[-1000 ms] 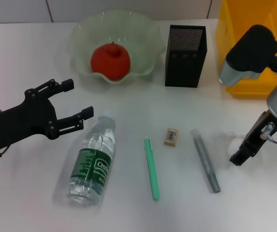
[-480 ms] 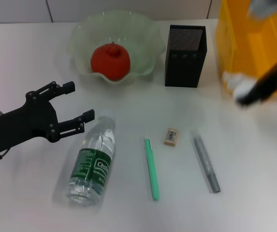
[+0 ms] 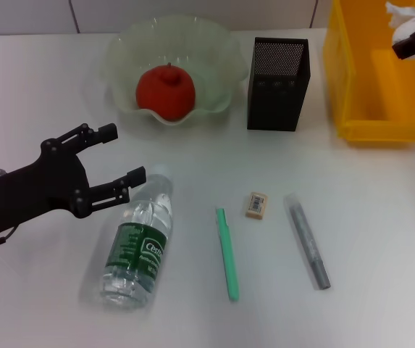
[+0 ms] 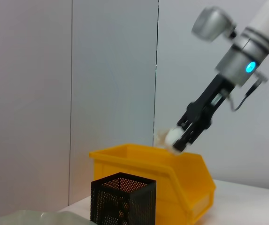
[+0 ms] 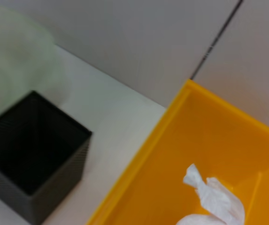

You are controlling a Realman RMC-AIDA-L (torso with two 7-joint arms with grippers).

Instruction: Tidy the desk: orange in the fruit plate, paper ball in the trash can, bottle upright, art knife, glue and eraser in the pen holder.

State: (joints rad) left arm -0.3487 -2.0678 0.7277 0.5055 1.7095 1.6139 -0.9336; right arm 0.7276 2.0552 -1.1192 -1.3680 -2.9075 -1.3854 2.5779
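Observation:
The orange (image 3: 165,90) lies in the pale-green fruit plate (image 3: 120,51). My right gripper (image 3: 408,42) is shut on the white paper ball (image 3: 403,16) and holds it above the yellow trash can (image 3: 377,80). The left wrist view shows the same: right gripper (image 4: 185,139), paper ball (image 4: 173,136), trash can (image 4: 176,180). The paper ball (image 5: 215,200) also hangs over the trash can (image 5: 157,187) in the right wrist view. My left gripper (image 3: 124,152) is open, just left of the cap of the bottle (image 3: 138,243), which lies on its side. The green art knife (image 3: 227,254), the eraser (image 3: 256,204) and the grey glue stick (image 3: 308,241) lie on the desk. The black mesh pen holder (image 3: 277,83) stands upright.
The pen holder stands between the fruit plate and the trash can, and also shows in the left wrist view (image 4: 122,199) and the right wrist view (image 5: 31,159). The white desk (image 3: 381,217) is bare at the right front.
My right gripper has lifted the paper ball from the desk at the right and carried it up and back over the yellow trash can. My left gripper has edged slightly toward the bottle.

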